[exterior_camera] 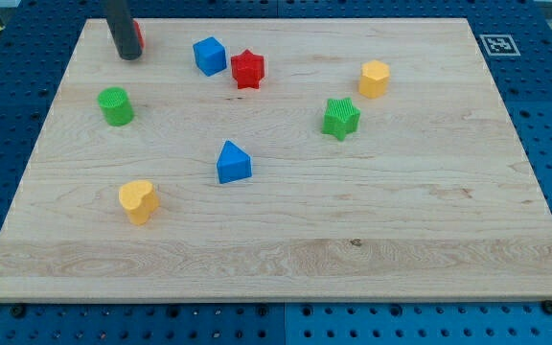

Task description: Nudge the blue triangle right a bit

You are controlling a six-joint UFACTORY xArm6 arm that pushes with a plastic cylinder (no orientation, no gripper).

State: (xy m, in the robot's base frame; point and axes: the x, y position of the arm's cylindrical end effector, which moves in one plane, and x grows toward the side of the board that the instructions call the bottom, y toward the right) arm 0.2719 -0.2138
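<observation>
The blue triangle [233, 163] lies near the middle of the wooden board [286, 259], a little left of centre. My tip [128, 56] is at the view's top left, far up and to the left of the blue triangle. The rod hides most of a red block [138, 34] right behind it. The tip touches no other block.
A blue cube [209, 56] and a red star [247, 69] sit at the top centre. A green cylinder [116, 105] is at the left, a yellow heart [139, 201] lower left, a green star [340, 118] and a yellow block [374, 79] at the right.
</observation>
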